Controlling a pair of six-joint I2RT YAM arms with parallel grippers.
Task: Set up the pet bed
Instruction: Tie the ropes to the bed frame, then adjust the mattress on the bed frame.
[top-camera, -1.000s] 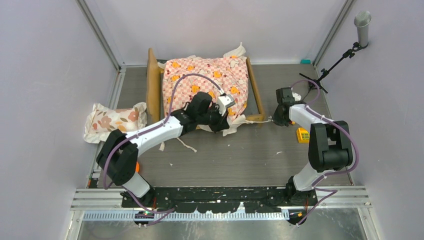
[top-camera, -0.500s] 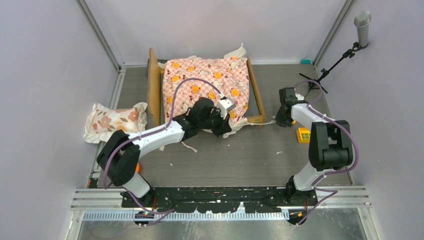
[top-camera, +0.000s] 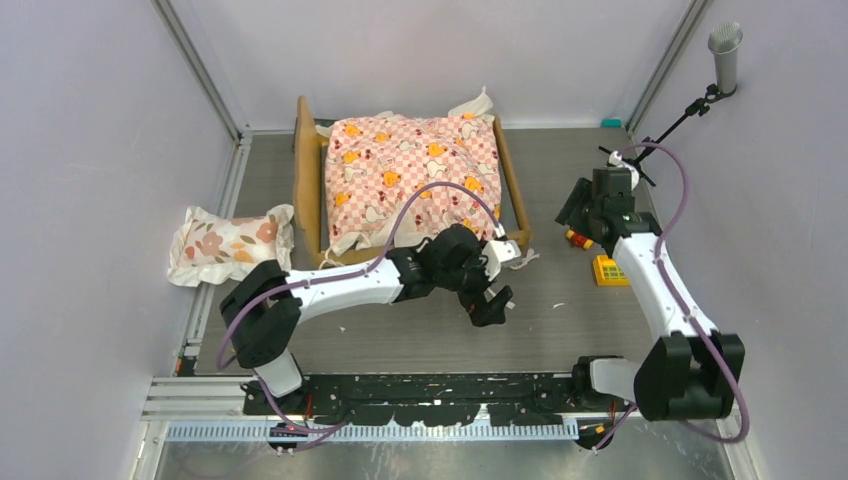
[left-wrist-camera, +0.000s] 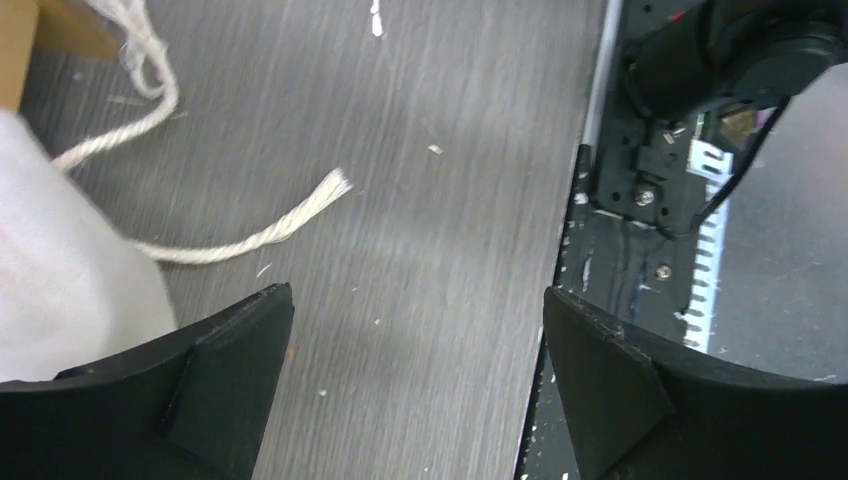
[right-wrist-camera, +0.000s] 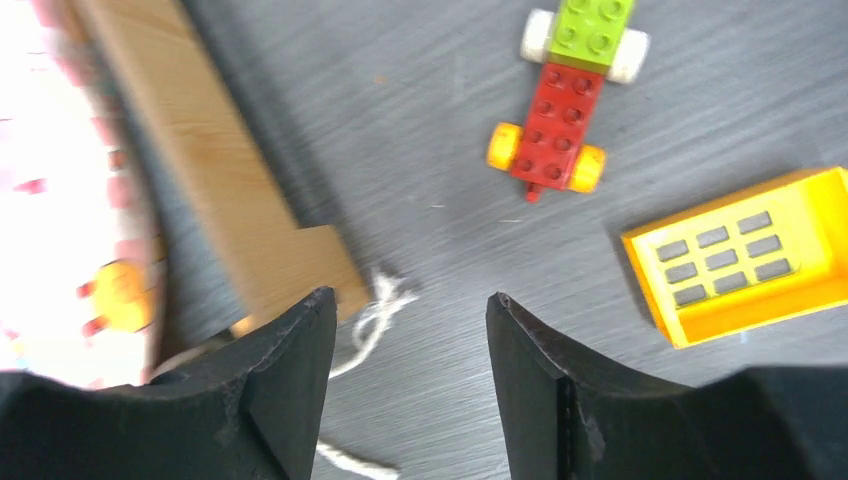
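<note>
bed: pet bed (top-camera: 306, 170) sits at far centre of table, headboard on its left end, wooden rails showing both sides.
sheet: checkered sheet (top-camera: 415, 170) covers the mattress area, lumpy, with white ruffle spilling over the near rail and far-right corner.
step: sheet looks laid; pillow not yet on, so probably between sheet and pillow.
pillow: floral pillow (top-camera: 228, 243) lies on the table just left of the headboard, outside the frame.
next: likely the left arm swings across to the pillow, pinches an edge and lifts it over the headboard.
left gripper (left-wrist-camera: 415, 380): released, empty, over bare table near the bed's near-right corner.
right gripper (right-wrist-camera: 410, 385): released, empty, over the table right of that corner.
clutter: yellow toy (right-wrist-camera: 740, 265) and brick car (right-wrist-camera: 560, 110) right of bed, out of the way.
snag: loose cord (left-wrist-camera: 250, 235) trails off the corner.
</note>
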